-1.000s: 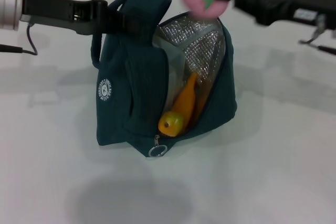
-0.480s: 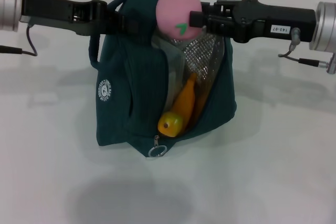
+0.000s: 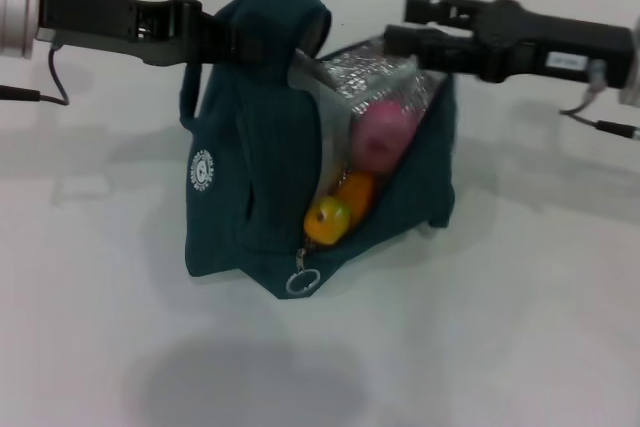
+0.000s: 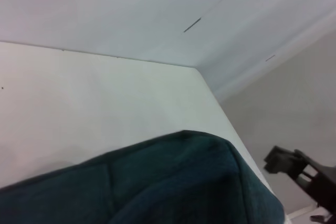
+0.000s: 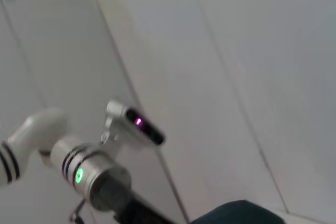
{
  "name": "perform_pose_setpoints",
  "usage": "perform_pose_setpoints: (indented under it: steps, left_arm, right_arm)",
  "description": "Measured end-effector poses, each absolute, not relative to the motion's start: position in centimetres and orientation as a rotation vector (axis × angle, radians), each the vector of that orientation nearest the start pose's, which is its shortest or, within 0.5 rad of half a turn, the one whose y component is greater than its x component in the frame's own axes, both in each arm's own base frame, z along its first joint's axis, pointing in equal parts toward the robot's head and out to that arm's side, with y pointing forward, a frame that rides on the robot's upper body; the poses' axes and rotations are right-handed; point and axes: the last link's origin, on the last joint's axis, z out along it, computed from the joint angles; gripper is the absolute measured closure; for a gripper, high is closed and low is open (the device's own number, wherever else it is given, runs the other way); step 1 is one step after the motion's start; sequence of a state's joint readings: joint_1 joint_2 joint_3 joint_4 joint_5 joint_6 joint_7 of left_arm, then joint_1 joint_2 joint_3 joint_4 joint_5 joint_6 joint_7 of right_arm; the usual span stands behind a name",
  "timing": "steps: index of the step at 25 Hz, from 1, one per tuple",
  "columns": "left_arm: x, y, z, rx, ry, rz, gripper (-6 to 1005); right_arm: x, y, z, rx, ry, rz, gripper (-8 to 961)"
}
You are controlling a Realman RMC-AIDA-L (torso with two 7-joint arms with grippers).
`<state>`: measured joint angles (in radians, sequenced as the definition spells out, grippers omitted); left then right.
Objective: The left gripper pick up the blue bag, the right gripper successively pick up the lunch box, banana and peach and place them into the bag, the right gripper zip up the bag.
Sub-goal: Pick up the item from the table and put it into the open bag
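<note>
With the peach (image 3: 381, 137) resting inside the blue bag (image 3: 250, 147) above the banana (image 3: 335, 209), the right gripper (image 3: 400, 27) hangs released over the opening. The left gripper (image 3: 215, 39) grasps the bag's top flap; zipping risks snagging bulging fruit.

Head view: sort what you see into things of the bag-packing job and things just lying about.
Job: blue bag, held by the left hand; peach and banana inside it; right hand, open by the bag's top edge.
Just there: white table; cable by the left arm.
</note>
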<state>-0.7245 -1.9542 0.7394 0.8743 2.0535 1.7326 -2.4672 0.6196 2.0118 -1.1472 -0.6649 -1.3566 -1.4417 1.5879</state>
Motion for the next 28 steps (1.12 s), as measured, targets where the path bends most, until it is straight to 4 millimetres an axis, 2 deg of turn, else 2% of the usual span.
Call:
perform_pose_setpoints:
  steps: [4, 9, 11, 14, 19, 25, 28]
  left_arm:
    - [-18.7, 38.0, 7.2, -2.629, -1.589, -0.608, 961]
    - [-18.6, 38.0, 7.1, -2.635, -1.58, -0.609, 961]
    - [-18.6, 38.0, 7.0, -2.636, -1.58, -0.611, 961]
    - [-18.6, 38.0, 6.9, -2.638, -1.582, -0.612, 961]
    - [-18.4, 38.0, 6.6, -2.646, -1.584, -0.609, 961]
    - [-18.2, 38.0, 6.5, -2.653, -1.578, -0.602, 960]
    - [-18.2, 38.0, 6.5, -2.654, -1.576, -0.601, 960]
  right_arm:
    - [18.5, 36.3, 2.7, -2.611, 0.801, 1.236, 217]
    - [22.6, 34.1, 3.7, -2.457, 1.19, 1.34, 198]
    - [24.3, 32.9, 3.2, -2.376, 1.345, 1.394, 202]
    - [25.6, 31.9, 1.4, -2.294, 1.531, 1.432, 207]
    - [25.5, 32.6, -1.3, -2.277, 1.663, 1.355, 217]
    - [23.8, 34.1, -3.8, -2.382, 1.664, 1.167, 228]
    - [23.4, 34.4, -4.4, -2.413, 1.632, 1.128, 234]
